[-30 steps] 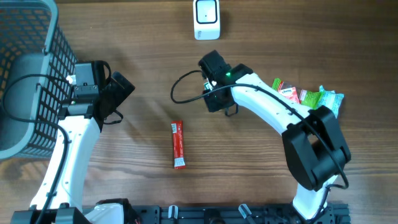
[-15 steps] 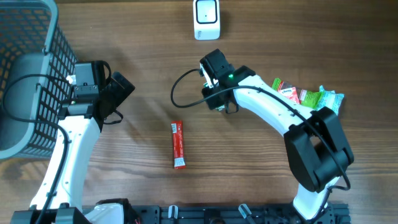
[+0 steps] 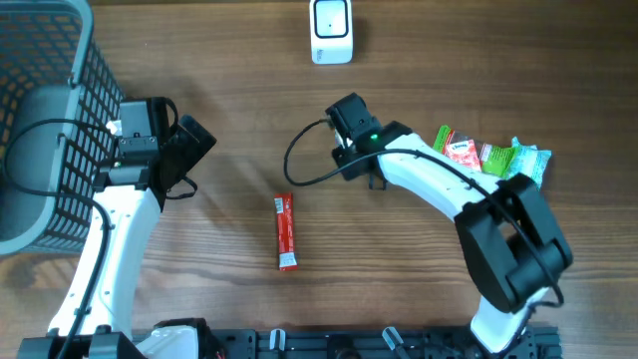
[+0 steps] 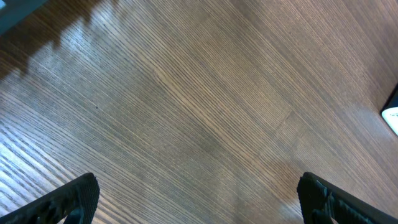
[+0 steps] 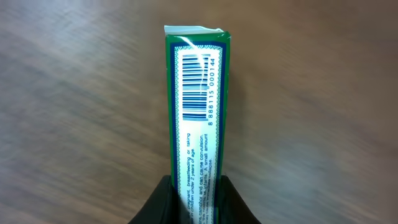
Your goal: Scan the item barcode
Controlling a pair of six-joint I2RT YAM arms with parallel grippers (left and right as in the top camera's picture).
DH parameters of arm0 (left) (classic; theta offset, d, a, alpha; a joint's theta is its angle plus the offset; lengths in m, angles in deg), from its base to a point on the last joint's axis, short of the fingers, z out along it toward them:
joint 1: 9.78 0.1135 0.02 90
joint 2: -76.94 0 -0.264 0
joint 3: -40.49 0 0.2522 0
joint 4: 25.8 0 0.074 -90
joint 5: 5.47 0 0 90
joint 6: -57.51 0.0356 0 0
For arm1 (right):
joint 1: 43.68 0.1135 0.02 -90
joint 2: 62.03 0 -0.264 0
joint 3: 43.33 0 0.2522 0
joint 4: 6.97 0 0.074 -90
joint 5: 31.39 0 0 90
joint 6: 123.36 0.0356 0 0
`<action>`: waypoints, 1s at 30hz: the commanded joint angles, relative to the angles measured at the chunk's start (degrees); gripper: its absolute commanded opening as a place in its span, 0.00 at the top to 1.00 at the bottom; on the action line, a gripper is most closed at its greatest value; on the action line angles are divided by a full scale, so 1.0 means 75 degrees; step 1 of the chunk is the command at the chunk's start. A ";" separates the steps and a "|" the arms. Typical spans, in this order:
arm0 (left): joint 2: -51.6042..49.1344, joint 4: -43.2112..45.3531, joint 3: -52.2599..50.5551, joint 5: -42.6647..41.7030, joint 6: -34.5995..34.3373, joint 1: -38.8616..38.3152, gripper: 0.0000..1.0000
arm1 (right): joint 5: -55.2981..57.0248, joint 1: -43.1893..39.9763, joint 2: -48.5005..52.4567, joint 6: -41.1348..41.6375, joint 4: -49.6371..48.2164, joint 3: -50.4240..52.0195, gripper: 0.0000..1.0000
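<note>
Shifted rightward, right gripper (image 5: 196, 200) pinches green packet (image 5: 200, 134), barcode (image 5: 200, 87) showing, perhaps glare-streaked.

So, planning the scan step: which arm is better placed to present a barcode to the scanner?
Right. The right tool grips the green packet, barcode showing, fairly near the white scanner. The left tool is open and empty, over by the basket.

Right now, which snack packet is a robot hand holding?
The green packet, pinched in the right gripper, barcode showing. The red stick and the pile lie on the table.
</note>
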 commanded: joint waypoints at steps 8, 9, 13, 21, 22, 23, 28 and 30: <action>-0.0038 0.0023 0.0006 0.0131 0.0087 -0.0023 0.00 | 0.2087 0.0093 -0.0440 -0.0283 0.0073 0.0111 0.92; -0.0038 0.0023 0.0006 0.0131 0.0087 -0.0023 0.00 | 0.2177 0.0131 -0.0408 -0.0192 -0.0026 0.0184 0.92; -0.0038 0.0023 0.0006 0.0131 0.0087 -0.0023 0.00 | 0.2346 0.0353 -0.0265 -0.0093 -0.0560 0.0510 0.92; -0.0038 0.0023 0.0006 0.0131 0.0087 -0.0023 0.00 | 0.3789 0.0778 0.0379 -0.0093 -0.1078 0.0609 0.92; -0.0038 0.0023 0.0006 0.0131 0.0087 -0.0023 0.00 | 0.3791 0.0825 0.0414 -0.0096 -0.1072 0.0609 0.92; -0.0038 0.0023 0.0006 0.0131 0.0087 -0.0023 0.00 | 0.3789 0.0860 0.0458 -0.0096 -0.1078 0.0609 0.92; -0.0038 0.0023 0.0006 0.0131 0.0087 -0.0023 0.00 | 0.2725 0.0921 0.0469 -0.0102 -0.1078 0.0609 0.91; -0.0038 0.0023 0.0006 0.0131 0.0087 -0.0023 0.00 | 0.2261 0.0924 0.0469 -0.0093 -0.1072 0.0609 0.89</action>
